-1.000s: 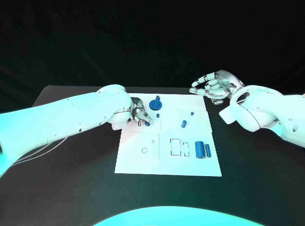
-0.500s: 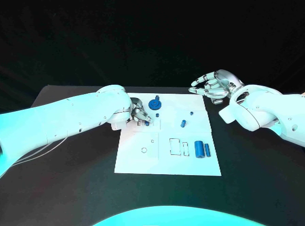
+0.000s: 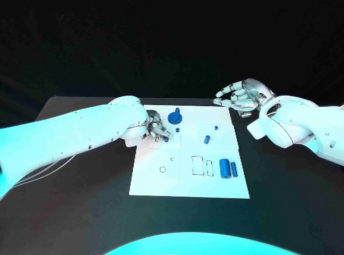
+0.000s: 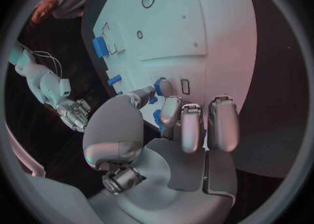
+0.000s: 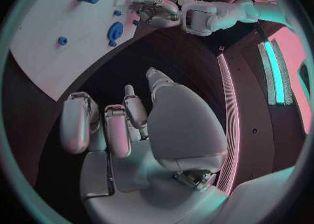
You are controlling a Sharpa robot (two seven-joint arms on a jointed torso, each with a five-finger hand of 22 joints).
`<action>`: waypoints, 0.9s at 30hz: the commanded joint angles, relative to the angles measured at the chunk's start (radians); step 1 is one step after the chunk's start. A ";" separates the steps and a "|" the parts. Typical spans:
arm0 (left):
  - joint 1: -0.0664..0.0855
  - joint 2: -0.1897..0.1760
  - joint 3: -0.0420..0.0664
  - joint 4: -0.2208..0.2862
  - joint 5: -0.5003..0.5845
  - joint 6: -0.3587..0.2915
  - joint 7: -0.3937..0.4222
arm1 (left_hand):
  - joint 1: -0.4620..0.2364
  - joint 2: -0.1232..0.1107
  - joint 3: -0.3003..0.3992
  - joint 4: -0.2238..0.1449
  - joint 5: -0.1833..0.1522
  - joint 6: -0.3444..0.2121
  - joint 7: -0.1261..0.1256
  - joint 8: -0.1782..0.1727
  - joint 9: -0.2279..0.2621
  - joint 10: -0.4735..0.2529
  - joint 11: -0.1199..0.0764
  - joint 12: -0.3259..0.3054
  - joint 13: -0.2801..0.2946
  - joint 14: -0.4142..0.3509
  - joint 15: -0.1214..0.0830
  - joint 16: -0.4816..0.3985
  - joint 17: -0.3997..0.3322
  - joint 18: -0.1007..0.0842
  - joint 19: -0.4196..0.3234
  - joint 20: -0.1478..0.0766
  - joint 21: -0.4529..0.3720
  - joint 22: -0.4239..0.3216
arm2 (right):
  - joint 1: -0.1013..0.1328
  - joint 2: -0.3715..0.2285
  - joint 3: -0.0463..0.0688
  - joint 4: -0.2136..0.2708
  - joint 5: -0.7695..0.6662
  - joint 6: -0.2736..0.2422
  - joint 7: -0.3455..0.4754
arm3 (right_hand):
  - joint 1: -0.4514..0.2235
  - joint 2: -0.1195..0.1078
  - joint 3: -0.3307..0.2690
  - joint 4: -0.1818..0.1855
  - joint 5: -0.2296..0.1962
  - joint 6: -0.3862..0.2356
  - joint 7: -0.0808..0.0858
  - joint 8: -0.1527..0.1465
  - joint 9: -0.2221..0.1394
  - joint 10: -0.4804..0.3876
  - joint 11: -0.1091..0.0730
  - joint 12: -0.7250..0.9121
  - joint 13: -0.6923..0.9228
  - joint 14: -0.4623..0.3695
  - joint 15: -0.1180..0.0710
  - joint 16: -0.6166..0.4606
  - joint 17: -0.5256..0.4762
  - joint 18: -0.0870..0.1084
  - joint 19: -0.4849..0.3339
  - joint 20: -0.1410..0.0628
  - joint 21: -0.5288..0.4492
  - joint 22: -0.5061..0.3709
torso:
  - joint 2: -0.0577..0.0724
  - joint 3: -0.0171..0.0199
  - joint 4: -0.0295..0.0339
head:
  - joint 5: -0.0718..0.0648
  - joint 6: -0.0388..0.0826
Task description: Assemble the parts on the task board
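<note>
The white task board lies in the middle of the black table. My left hand rests low over the board's far-left part and pinches a small blue part between thumb and a finger; the pinch also shows in the left wrist view. Just beyond it stands a round blue gear-like part. A short blue peg and a tiny blue part lie mid-board. Two blue cylinders lie side by side lower right. My right hand hovers off the board's far right corner, fingers apart, holding nothing.
Outlined slots and a small ring mark are drawn on the board's near half. Black table surface surrounds the board on all sides. The right wrist view shows the board and the gear-like part from afar.
</note>
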 commanded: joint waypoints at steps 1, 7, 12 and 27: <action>0.000 -0.004 0.004 0.010 0.001 -0.012 0.004 | -0.008 -0.023 -0.038 0.016 0.025 0.012 -0.003 0.003 0.021 0.024 -0.011 0.008 0.016 0.105 -0.012 0.016 0.275 -0.031 0.022 -0.005 0.017 0.022 | 0.000 0.000 0.000 0.000 -0.002 0.001 0.003 | -0.029 0.004 0.006 0.010 0.014 -0.007 0.001 0.025 0.012 -0.015 -0.003 -0.014 -0.005 0.055 -0.004 -0.009 0.107 0.024 -0.016 0.000 -0.019 0.110 | 0.000 -0.0008 -0.0007 | -0.001 0.002; 0.000 -0.019 0.015 0.029 0.031 -0.028 0.004 | -0.001 -0.033 -0.074 0.041 0.022 0.007 -0.003 0.001 0.025 0.018 -0.011 0.002 0.006 0.103 -0.013 0.012 0.268 -0.030 0.021 -0.006 0.016 0.020 | 0.000 0.001 0.000 -0.002 -0.002 0.002 0.003 | -0.029 0.004 0.006 0.010 0.014 -0.007 0.001 0.025 0.012 -0.015 -0.003 -0.014 -0.005 0.055 -0.004 -0.009 0.107 0.024 -0.016 0.000 -0.019 0.110 | -0.001 0.0003 -0.0001 | -0.002 0.005; 0.003 -0.035 0.035 0.048 0.072 -0.049 0.007 | 0.023 -0.038 -0.114 0.064 0.025 -0.028 0.007 -0.006 0.032 -0.021 -0.004 -0.033 -0.052 0.092 -0.010 -0.008 0.233 -0.023 0.000 -0.004 -0.002 -0.019 | 0.000 0.002 0.000 -0.007 -0.001 0.002 0.004 | -0.029 0.004 0.006 0.010 0.014 -0.007 0.001 0.025 0.012 -0.015 -0.003 -0.014 -0.005 0.055 -0.004 -0.009 0.107 0.024 -0.016 0.000 -0.019 0.110 | -0.001 0.0003 0.0008 | -0.002 0.010; 0.076 -0.056 0.089 -0.025 0.124 -0.055 0.055 | 0.172 0.000 -0.211 0.066 0.040 -0.203 0.114 -0.227 -0.106 -0.264 0.090 -0.244 -0.385 0.056 0.069 -0.067 0.141 0.011 -0.098 0.059 -0.099 -0.193 | 0.000 0.001 0.000 -0.018 -0.001 0.001 0.003 | -0.033 0.004 0.005 0.011 0.014 -0.009 0.001 0.028 0.012 -0.014 -0.003 -0.013 -0.005 0.055 -0.004 -0.010 0.107 0.023 -0.015 0.000 -0.018 0.111 | 0.001 0.0007 0.0008 | 0.005 0.045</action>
